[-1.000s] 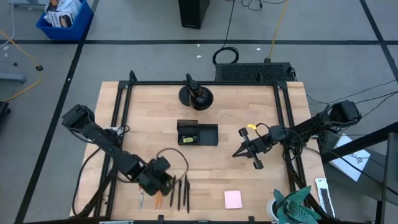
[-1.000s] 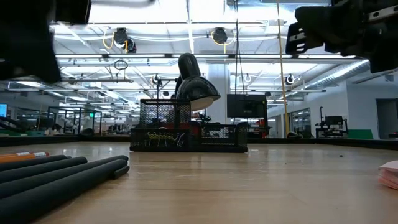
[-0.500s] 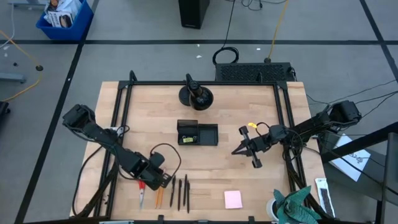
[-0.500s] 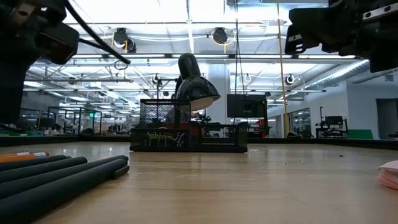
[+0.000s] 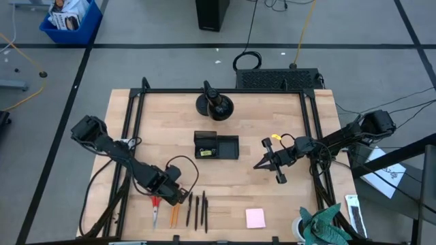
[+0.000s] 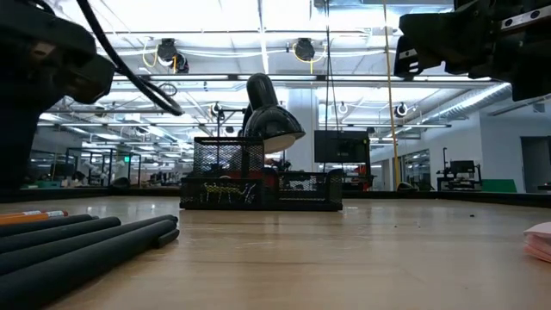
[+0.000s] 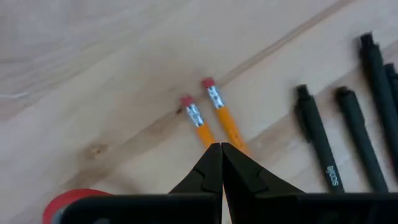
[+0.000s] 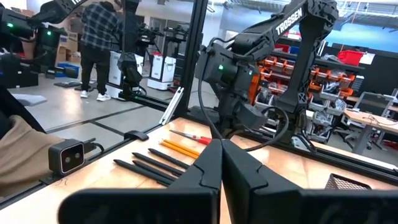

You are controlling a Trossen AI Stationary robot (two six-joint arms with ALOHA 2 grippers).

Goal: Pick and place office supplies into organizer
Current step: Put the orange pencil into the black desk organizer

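1. Bench (image 5: 272,204) was pale wood planks inside a black frame, on a grey floor marked with dark tape lines; a blue bin (image 5: 70,18) sat on the floor well off the far left corner
2. Low view looked across the bench into a bright hall with ceiling lights and racks
3. Organizer (image 5: 216,146) lay near bench centre, a round black stand base (image 5: 214,105) beyond it
4. Near edge, left to right: red-handled scissors (image 5: 155,209), two orange pencils (image 7: 208,117), four black pens (image 5: 197,209), then well apart a pink sticky-note pad (image 5: 255,218)
5. Left gripper (image 7: 221,163) hovered just over the pencils, fingers pressed together, holding nothing
6. Right gripper (image 5: 261,165) hung right of the organizer, fingers closed and empty
7. Scissors mostly in view beside the left arm; organizer contents too small to tell; a person stood in the room, seen from behind in the right wrist view
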